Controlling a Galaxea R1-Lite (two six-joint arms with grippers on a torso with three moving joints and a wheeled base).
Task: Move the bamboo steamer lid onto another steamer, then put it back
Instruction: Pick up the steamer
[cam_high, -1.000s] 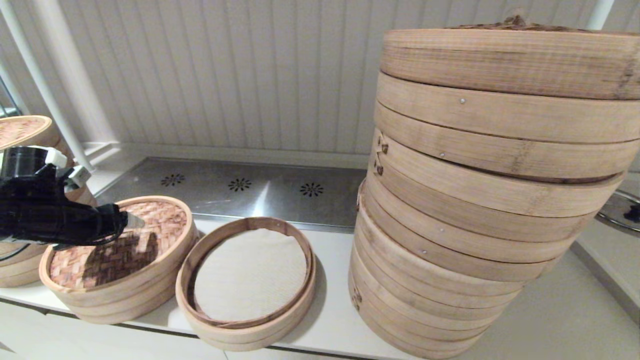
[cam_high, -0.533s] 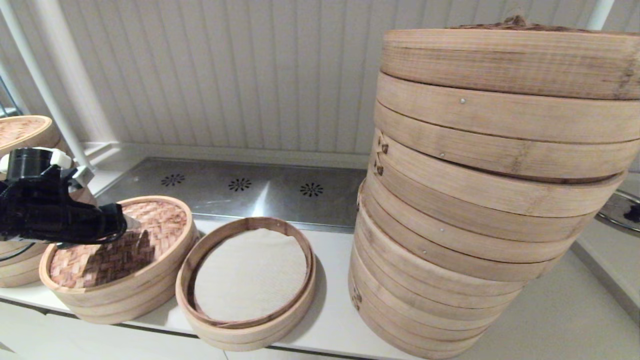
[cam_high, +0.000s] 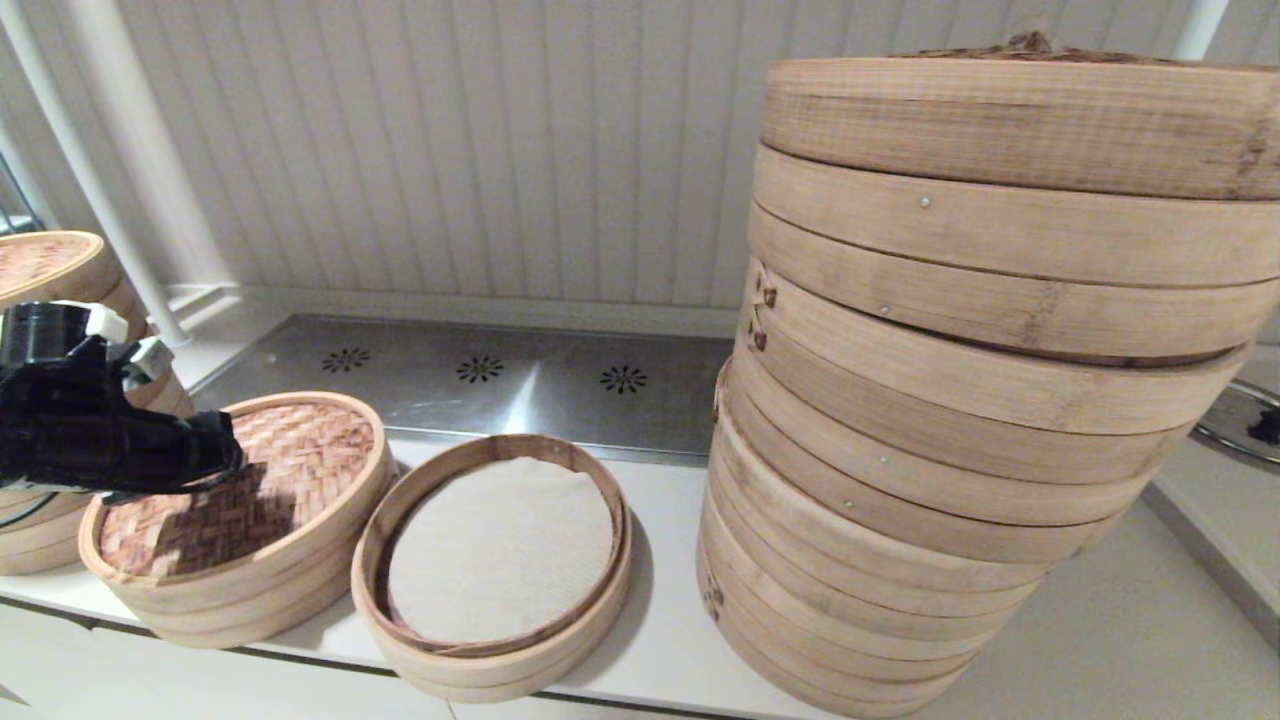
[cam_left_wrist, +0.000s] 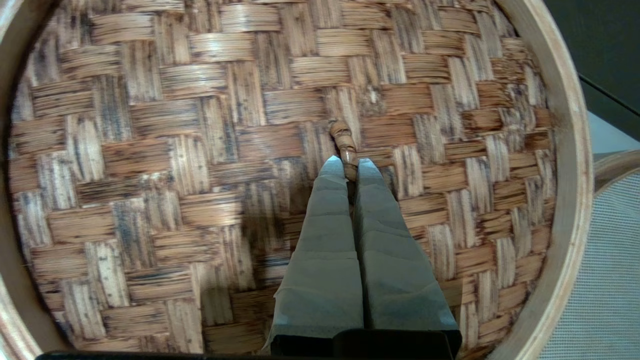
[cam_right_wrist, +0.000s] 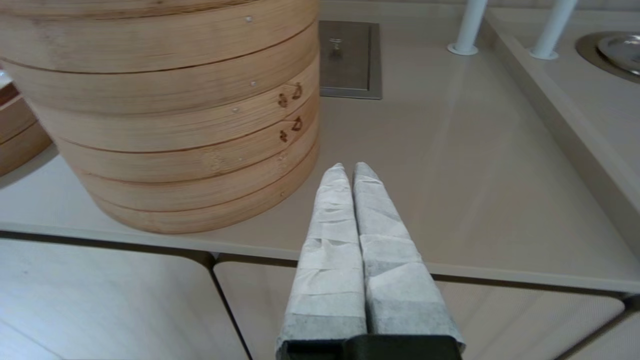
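Far left on the counter (cam_high: 660, 620), left gripper (cam_left_wrist: 349, 162) sits over the bamboo steamer lid (cam_high: 235, 485), fingers pressed together with the centre loop (cam_left_wrist: 344, 145) pinched at the tips; the grip looks shallow, though whether the loop is truly caught is hard to say from the wrist view. Lid rests on its own small basket. Just beside it to the right: another steamer (cam_high: 495, 560), uncovered, white liner showing. Further right, tall stack (cam_high: 960, 400). Right gripper (cam_right_wrist: 347, 167) parked off the counter edge near that stack, fingers together, nothing held. Step in hand, likely: secure the loop and lift. Do it well: raise straight up until the rim clears the basket, keep the lid level, then travel right and centre over the open basket before lowering.
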